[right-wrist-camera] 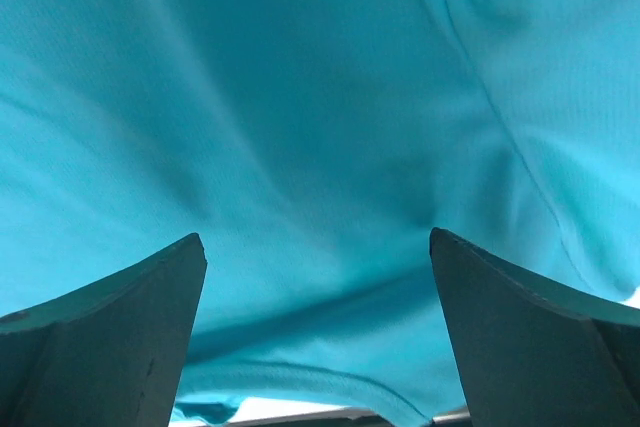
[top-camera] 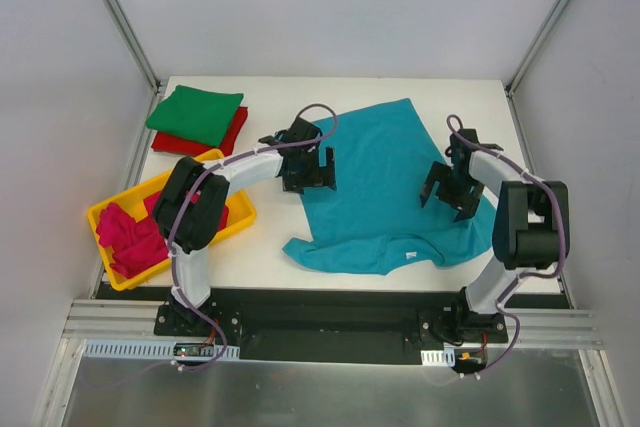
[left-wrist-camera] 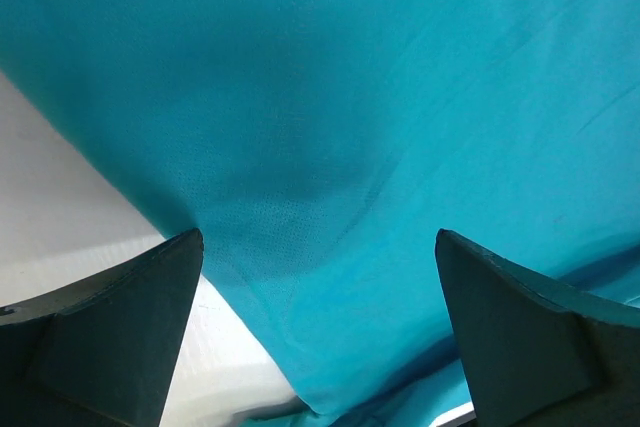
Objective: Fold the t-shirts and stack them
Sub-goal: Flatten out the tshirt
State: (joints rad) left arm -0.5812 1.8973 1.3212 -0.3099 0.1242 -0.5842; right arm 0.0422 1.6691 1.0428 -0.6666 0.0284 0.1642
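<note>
the teal-blue t-shirt (top-camera: 385, 187) lies spread out and rumpled on the white table (top-camera: 270, 97), between the two arms. the left pincer (top-camera: 308, 172) sits over the shirt's left edge. in its wrist view the left pincer (left-wrist-camera: 320, 237) stands wide apart with nothing clamped; teal cloth fills the space ahead of it, and a strip of bare table shows below and to its left. the right pincer (top-camera: 447, 192) is over the shirt's right side, near a sleeve. in its wrist view the right pincer (right-wrist-camera: 317, 237) is also spread apart and grips nothing, with teal cloth and a seam ahead of it. whether either one touches the cloth cannot be told.

well to the left of the left pincer and farther from the bases, a folded green t-shirt (top-camera: 195, 114) rests on a folded red t-shirt (top-camera: 228, 139). left of the same pincer and nearer the bases, a yellow tray (top-camera: 130, 194) holds crumpled magenta-pink t-shirts (top-camera: 128, 235).
</note>
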